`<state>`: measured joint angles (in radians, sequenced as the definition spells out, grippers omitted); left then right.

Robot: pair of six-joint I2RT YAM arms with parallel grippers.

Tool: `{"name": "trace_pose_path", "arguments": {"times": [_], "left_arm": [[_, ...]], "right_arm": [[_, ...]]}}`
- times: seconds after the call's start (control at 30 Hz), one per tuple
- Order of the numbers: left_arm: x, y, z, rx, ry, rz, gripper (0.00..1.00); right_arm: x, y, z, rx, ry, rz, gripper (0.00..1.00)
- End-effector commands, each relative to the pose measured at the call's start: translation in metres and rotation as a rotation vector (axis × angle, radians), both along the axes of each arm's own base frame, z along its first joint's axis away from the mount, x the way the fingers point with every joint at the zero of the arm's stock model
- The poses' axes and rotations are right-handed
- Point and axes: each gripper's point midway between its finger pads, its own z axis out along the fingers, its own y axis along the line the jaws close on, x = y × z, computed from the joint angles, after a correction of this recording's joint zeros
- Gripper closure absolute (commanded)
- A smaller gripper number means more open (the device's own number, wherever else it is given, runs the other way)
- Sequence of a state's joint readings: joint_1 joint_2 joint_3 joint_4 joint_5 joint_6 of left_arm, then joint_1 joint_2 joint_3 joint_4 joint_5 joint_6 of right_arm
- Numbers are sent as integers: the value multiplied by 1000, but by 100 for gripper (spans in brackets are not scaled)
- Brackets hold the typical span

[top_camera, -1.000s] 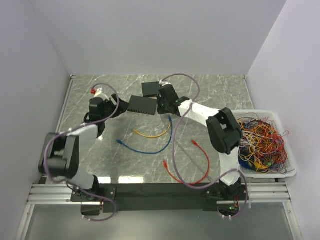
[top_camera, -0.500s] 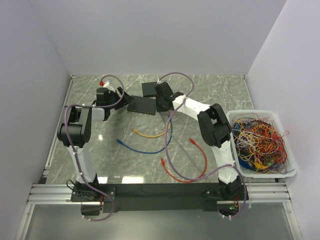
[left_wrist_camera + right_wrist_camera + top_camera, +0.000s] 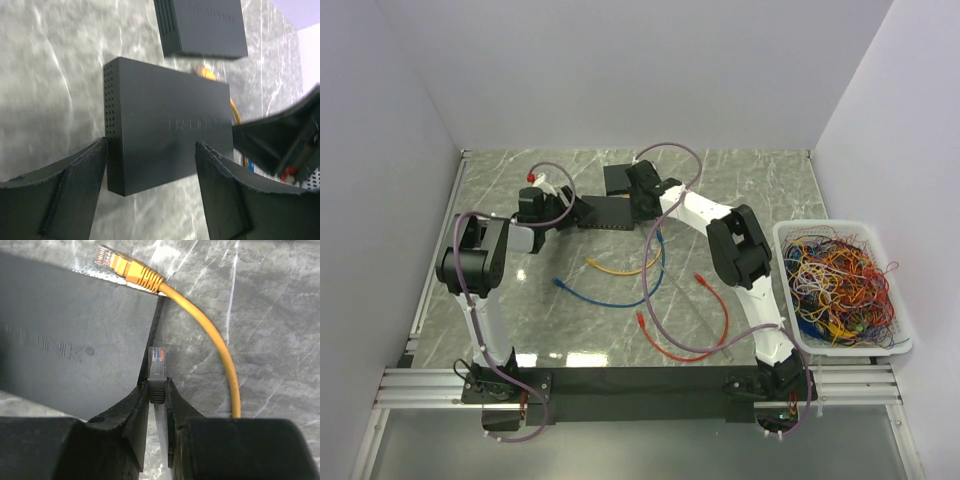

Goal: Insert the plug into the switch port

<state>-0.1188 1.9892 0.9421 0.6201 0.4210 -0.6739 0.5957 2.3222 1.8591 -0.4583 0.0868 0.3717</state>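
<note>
The black switch (image 3: 165, 125) lies flat on the marble table, between the two grippers (image 3: 608, 212). My left gripper (image 3: 150, 145) hovers open over its near end, one finger (image 3: 80, 185) beside the vented side and the other over its top. In the top view the left gripper (image 3: 576, 212) is at the switch's left end. My right gripper (image 3: 157, 385) is shut on the plug (image 3: 157, 367), which has a clear tip and a grey boot. The tip points along the switch's (image 3: 70, 340) right edge, close to it. The right gripper (image 3: 642, 205) sits at the switch's right end.
A second black switch (image 3: 202, 25) lies just behind the first (image 3: 618, 178). An orange cable's plug (image 3: 120, 265) rests by the switch corner. Orange (image 3: 620, 268), blue (image 3: 610, 300) and red (image 3: 700, 335) cables lie in front. A white tray (image 3: 825, 224) of tangled cables stands at the right.
My left arm has swung in from the left and brought its open gripper over the switch's left end. The right gripper with the plug has come down slightly.
</note>
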Motion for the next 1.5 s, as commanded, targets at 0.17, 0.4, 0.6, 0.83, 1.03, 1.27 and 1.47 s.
{"name": "trace_pose_path", "arguments": {"times": [0.17,0.4,0.6,0.83,1.03,1.27,1.47], "left_arm": [[-64,-31,21,-39,-20,-61,26],[-119,-9,0,-15,96,38,26],[-152,5,-9,26,149,62,26],[-156,23,9,77,152,153,25],[-146,42,56,122,71,254,23],[-121,59,87,164,-39,316,17],[-78,64,82,130,-45,245,20]], "right_arm": [[-23,50,6,42,-15,133,100],[-52,78,-1,53,-6,207,100],[-64,91,-4,61,-9,237,100],[-43,78,29,3,-112,216,100],[-35,42,61,-39,-175,148,100],[-63,18,83,-8,-196,127,100],[-94,18,82,34,-157,187,100]]}}
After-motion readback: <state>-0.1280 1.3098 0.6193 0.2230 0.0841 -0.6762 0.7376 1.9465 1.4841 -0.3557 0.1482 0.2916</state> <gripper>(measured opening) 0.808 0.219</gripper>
